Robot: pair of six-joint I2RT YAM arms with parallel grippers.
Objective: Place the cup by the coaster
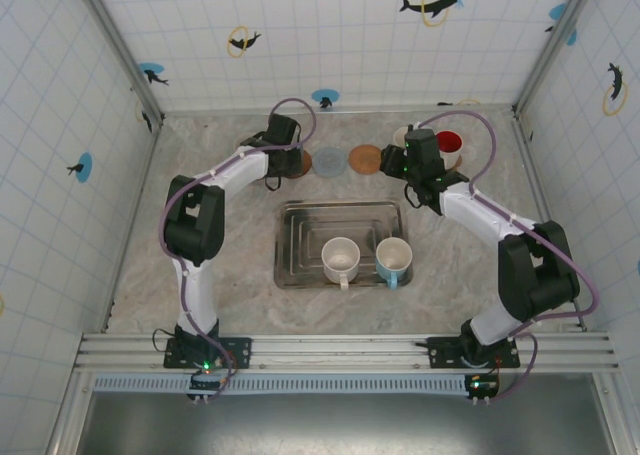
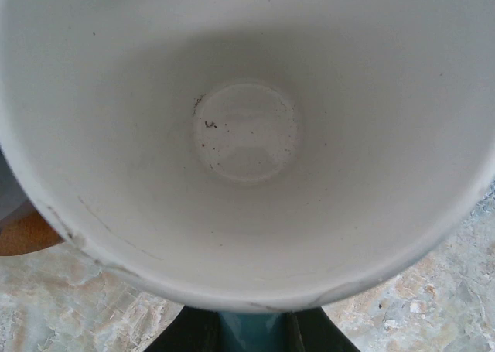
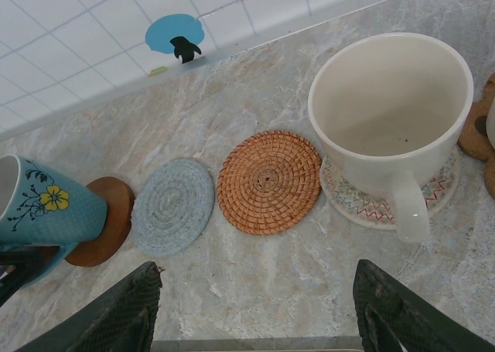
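A teal cup (image 3: 46,205) with a yellow flower hangs tilted over the round wooden coaster (image 3: 104,220) at the back left. My left gripper (image 2: 251,329) is shut on its teal handle, and the left wrist view looks straight into the cup's white inside (image 2: 247,135). In the top view the left gripper (image 1: 283,150) sits over that coaster (image 1: 298,165). My right gripper (image 3: 259,321) stands open over bare table, nothing between its fingers (image 3: 116,313), by the right edge of the orange coaster.
A grey-blue coaster (image 3: 172,206) and an orange woven coaster (image 3: 268,182) lie bare. A white cup (image 3: 390,112) stands on a zigzag coaster (image 3: 371,205). The metal tray (image 1: 300,225) holds a white cup (image 1: 340,258) and a blue one (image 1: 393,259). Tiled walls close three sides.
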